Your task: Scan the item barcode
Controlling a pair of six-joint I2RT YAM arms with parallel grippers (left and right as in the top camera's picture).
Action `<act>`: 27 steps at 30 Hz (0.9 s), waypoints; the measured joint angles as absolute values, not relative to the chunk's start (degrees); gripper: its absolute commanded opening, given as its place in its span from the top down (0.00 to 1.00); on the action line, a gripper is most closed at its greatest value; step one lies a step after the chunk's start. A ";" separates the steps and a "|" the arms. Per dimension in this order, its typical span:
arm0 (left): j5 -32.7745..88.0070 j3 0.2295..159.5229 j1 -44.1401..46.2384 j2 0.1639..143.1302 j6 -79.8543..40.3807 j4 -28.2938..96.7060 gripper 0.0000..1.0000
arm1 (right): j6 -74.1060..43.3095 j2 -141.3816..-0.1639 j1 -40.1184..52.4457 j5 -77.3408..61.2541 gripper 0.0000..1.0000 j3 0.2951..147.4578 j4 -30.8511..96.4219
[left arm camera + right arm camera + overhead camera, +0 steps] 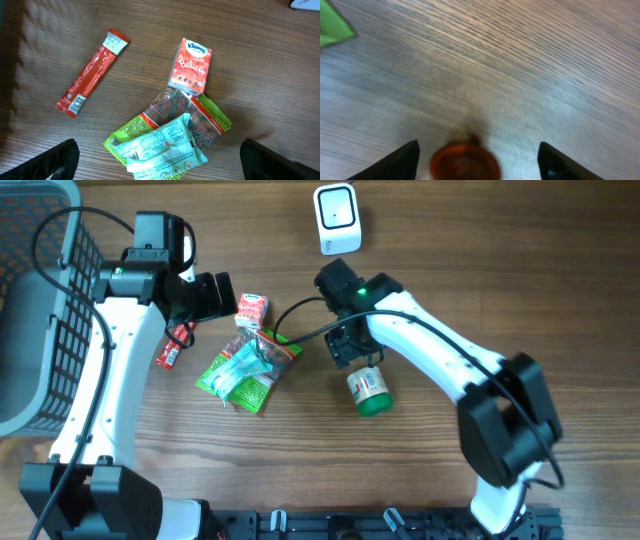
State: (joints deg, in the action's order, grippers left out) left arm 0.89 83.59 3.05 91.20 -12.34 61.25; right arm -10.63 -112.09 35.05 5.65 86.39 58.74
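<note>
You read "Kleenex Believe" on the pack (pixel 191 66), with bare counter (pixel 272 75) to its right. Left end effector (pixel 160 157) gapes wide. Right end effector (pixel 478 152) is open, with the jar (pixel 465 165) between its fingers, untouched.

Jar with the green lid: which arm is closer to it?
Right. The right fingers hover just over the jar, straddling its end; the left fingers are farther off, beside the tissue pack.

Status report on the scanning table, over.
Left gripper open above the packets. Right gripper open, jar between its fingers, not gripped. No loose items between jar and scanner.
</note>
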 measured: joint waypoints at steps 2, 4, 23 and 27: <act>0.89 83.59 3.05 91.20 -12.34 61.25 0.00 | -13.65 -109.60 34.89 5.65 0.03 86.80 60.58; 0.89 83.59 3.05 91.20 -12.34 61.25 0.00 | -16.16 -108.71 34.46 5.63 0.00 87.05 61.78; 0.89 83.59 3.05 91.20 -12.34 61.25 0.00 | -3.55 -108.64 32.25 -4.45 0.05 87.09 62.19; 0.89 83.59 3.05 91.20 -12.34 61.25 0.00 | 4.27 -108.64 32.69 -5.28 0.04 86.56 60.84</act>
State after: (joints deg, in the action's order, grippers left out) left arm 0.89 83.59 3.05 91.20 -12.34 61.25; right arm 4.27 -108.64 32.69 -5.28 86.56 60.84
